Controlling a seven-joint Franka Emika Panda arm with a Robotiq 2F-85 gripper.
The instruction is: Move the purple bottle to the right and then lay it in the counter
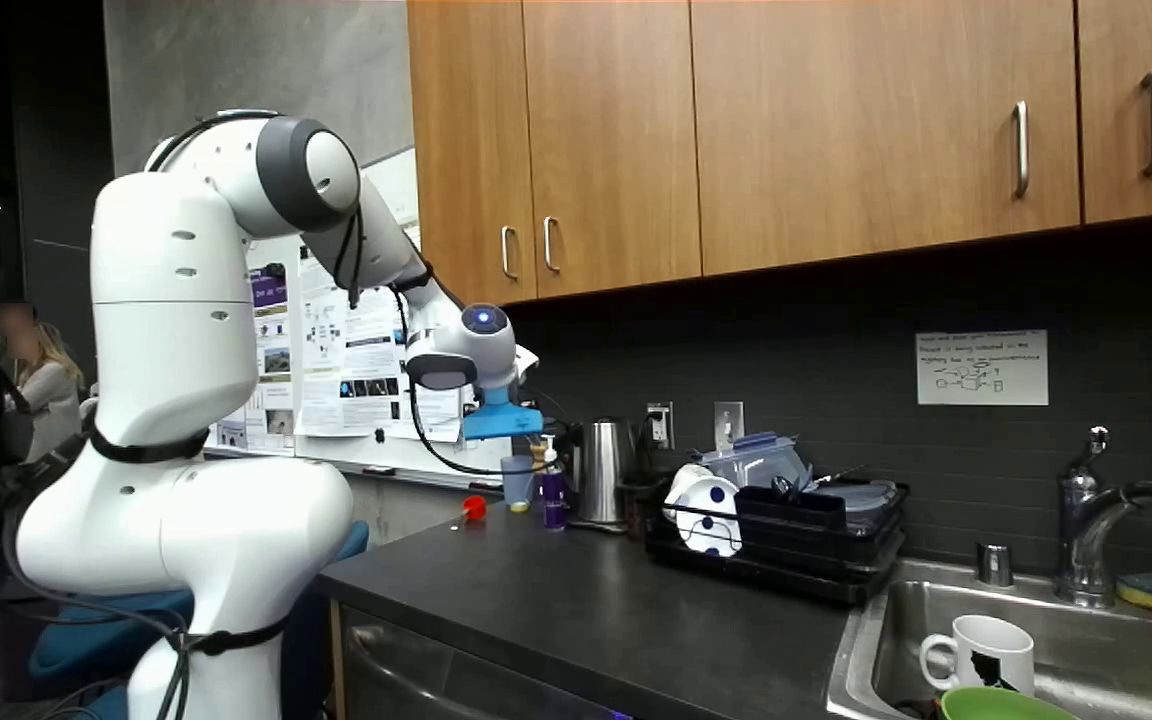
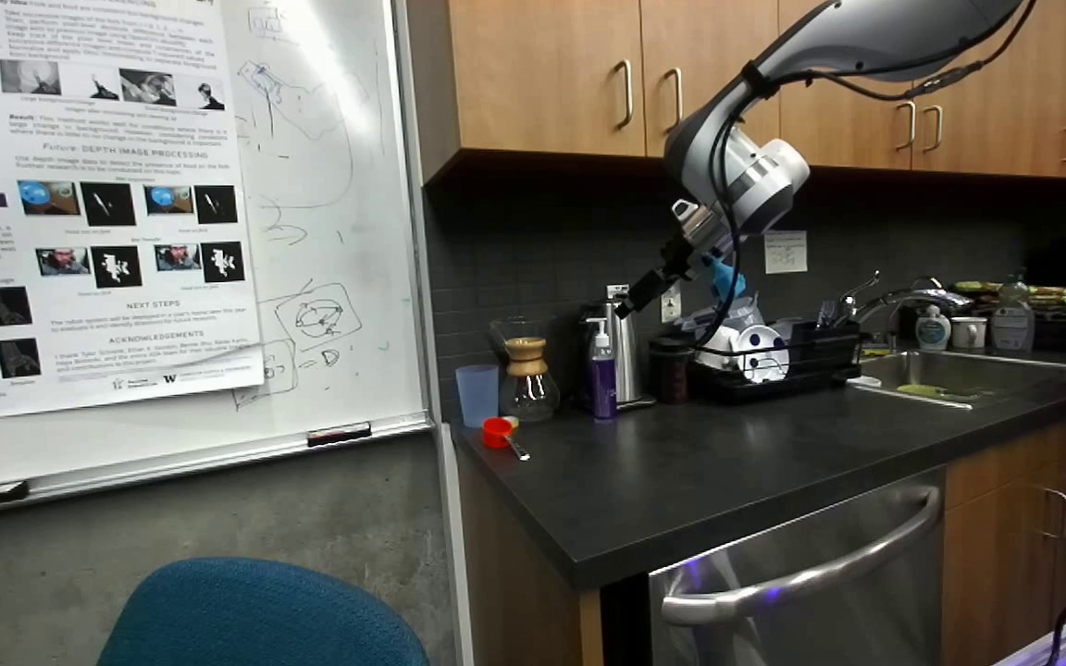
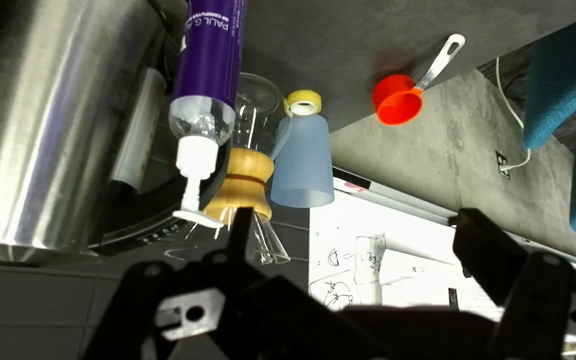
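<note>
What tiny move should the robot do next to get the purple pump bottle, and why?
I'd guess: slide the open, empty hand sideways toward the purple pump bottle. The bottle stands upright on the counter, and in the wrist view it's off to one side, outside the gap between the fingers, so closing now would likely miss it.
</note>
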